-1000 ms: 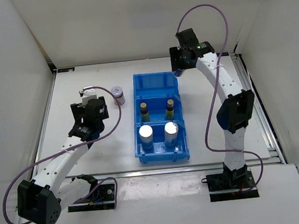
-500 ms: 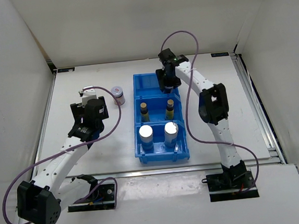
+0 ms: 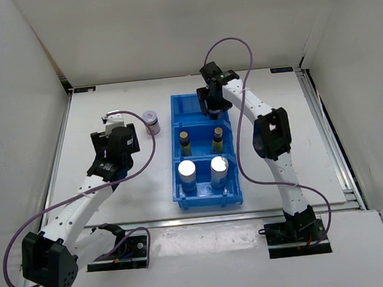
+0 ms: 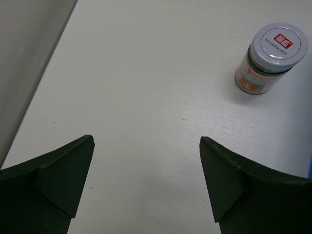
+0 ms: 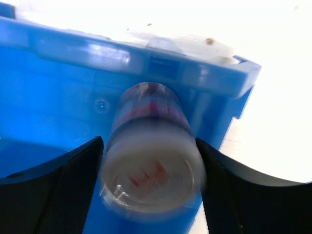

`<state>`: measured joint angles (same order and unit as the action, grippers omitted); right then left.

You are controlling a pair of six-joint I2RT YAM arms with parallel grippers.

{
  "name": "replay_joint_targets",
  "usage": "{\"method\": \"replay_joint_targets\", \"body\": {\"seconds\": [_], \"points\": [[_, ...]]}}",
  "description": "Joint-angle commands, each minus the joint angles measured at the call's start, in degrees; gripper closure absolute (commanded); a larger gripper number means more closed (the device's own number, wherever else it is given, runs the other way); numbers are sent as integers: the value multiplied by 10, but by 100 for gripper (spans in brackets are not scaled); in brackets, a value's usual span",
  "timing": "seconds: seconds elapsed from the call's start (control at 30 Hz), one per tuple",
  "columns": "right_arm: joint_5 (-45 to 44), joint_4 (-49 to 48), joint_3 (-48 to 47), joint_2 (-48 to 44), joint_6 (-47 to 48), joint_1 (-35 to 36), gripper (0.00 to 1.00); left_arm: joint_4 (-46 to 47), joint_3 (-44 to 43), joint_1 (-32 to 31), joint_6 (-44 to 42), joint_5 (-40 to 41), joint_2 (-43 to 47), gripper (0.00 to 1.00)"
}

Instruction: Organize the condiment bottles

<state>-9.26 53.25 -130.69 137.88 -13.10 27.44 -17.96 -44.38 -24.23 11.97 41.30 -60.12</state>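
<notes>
White table, white walls all round, one blue bin in the middle w/ three compartments. The right gripper is letting go of a squat jar in the far compartment, close to its far right corner. The wrist view is blurry, so I can't tell how far down the jar sits between the fingers. The left gripper hangs w/ jaws spread wide and nothing in them, just short of the other grey-lidded jar, which stands upright on the table left of the bin.

Risk, imo: the jar being let go looks v. near the bin's rim, so it could catch the wall as the fingers open and tip, or end up on its side if let go tilted.

Count: 6 bottles. 2 silver-topped cylinders in the near compartment, 2 slim dark bottles in the middle one, 2 jars (1 being let go, 1 on the table). 2 arms, 1 bin.
</notes>
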Motion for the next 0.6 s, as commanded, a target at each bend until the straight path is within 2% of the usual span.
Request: {"method": "replay_joint_targets", "body": {"seconds": [0.0, 0.03, 0.17, 0.3, 0.37, 0.4, 0.47, 0.5, 0.57], "points": [[-32, -5, -37, -31, 0, -2, 18, 1, -7, -3, -6, -6, 10, 0], [-39, -5, -37, -36, 5, -2, 13, 1, -7, -3, -6, -6, 10, 0], [-59, 0, -42, -77, 5, -2, 2, -4, -13, -3, -6, -6, -5, 0], [-97, -10, 3, -145, 11, -2, 1, -19, -97, -3, 6, -11, -83, 0], [-109, -24, 29, -188, 11, -2, 1, 4, -170, 4, 4, -57, -127, 0], [-114, -36, 52, -200, 19, -2, 1, 5, -199, 15, 4, -129, -184, 0], [-114, -50, 77, -232, 26, -7, 1, -2, -302, 27, -13, -217, -251, 0], [-114, -50, 87, -239, 26, -7, 1, -46, -343, 27, -13, -240, -324, 0], [-114, -55, 112, -250, 26, -12, 1, -86, -448, 27, -13, -248, -387, 0]]}}
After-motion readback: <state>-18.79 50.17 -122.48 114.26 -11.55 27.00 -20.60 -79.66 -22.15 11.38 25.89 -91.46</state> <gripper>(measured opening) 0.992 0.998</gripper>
